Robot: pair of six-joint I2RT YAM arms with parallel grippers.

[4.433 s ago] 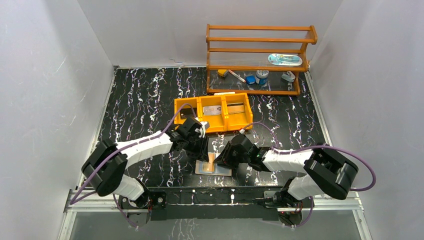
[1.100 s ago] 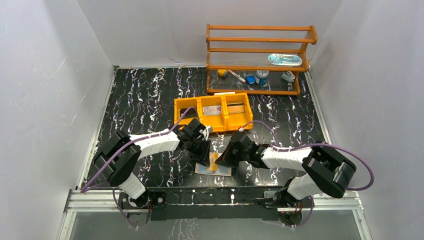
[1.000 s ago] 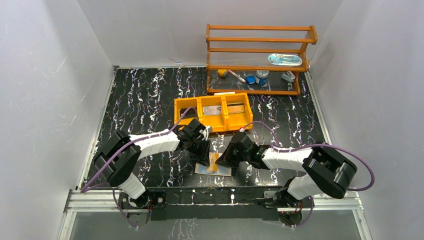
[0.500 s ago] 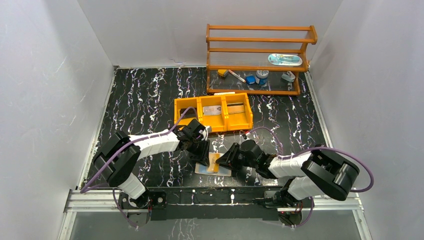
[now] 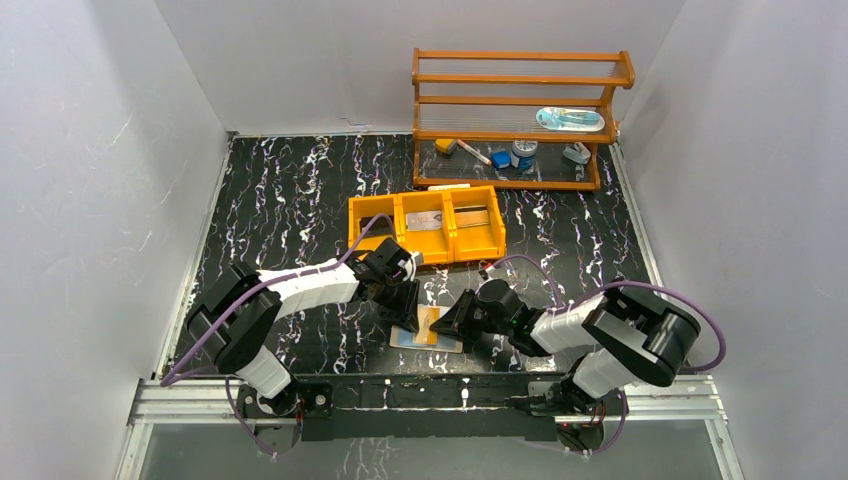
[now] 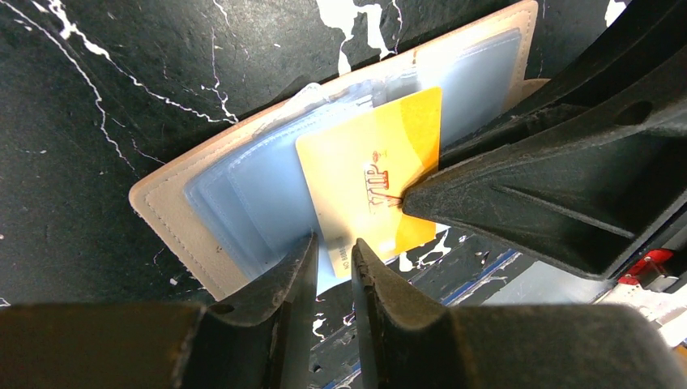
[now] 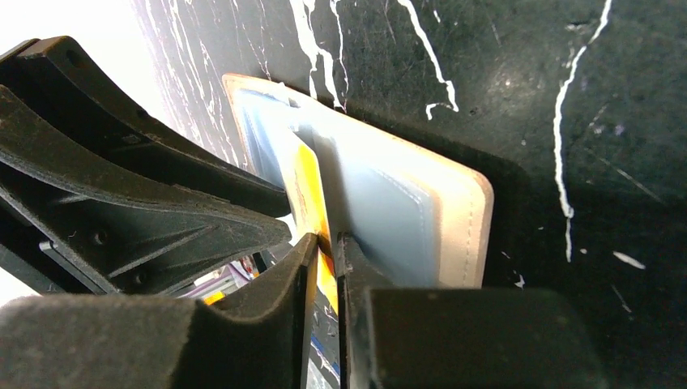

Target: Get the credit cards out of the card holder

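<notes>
Black, white-veined table [image 5: 280, 200] filled the white-walled cell, with an orange tray [image 5: 425, 195] at its middle and a wooden rack [image 5: 520, 100] toward the far right corner. At the middle of the near edge lay the card holder [image 5: 450, 344], open and flat with its blue-grey sleeves up. An orange card [image 5: 429, 322] marked VIP lay slantwise across it, seemingly part-way out of its sleeve. The right gripper [image 5: 453, 322] was clamped on that card: its wrist view showed the thin orange edge running between the two fingers. The left gripper [image 5: 404, 310] had its fingers almost together at the holder's rim beside the card's corner; whether they nipped anything could not be told. The step in hand looked to be drawing this card out. To do it well, the right arm should pull straight along the sleeve's mouth, low and slow, since its hold was on a narrow margin and might slip. The left should pin the holder so it neither slid nor folded with the card. Whether more cards sat in the other sleeves could not be seen.
</notes>
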